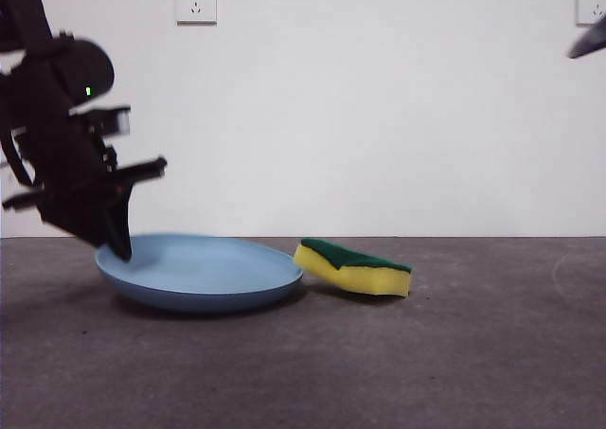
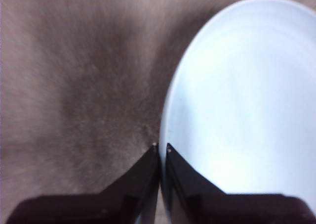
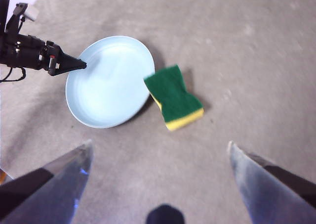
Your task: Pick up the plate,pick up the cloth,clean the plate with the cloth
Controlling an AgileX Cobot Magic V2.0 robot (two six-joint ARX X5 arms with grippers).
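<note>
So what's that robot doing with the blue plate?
The left gripper has its jaws pinched shut on the rim of the plate, which sits on the table, not lifted yet. The sponge lies beside the plate, one end leaning on its rim, green side up. The right gripper hangs high above, jaws wide open, holding nothing.

plate (image 1: 204, 277): smooth, matt, light-blue, plastic-looking | sponge (image 1: 355, 267): soft yellow foam, coarse dark-green scouring layer on top | table (image 1: 454, 363): grey, rough, felt-like, matt | left gripper (image 2: 161, 147): black, smooth, faint sheen | wall (image 1: 379, 107): white, plain, matt
</note>
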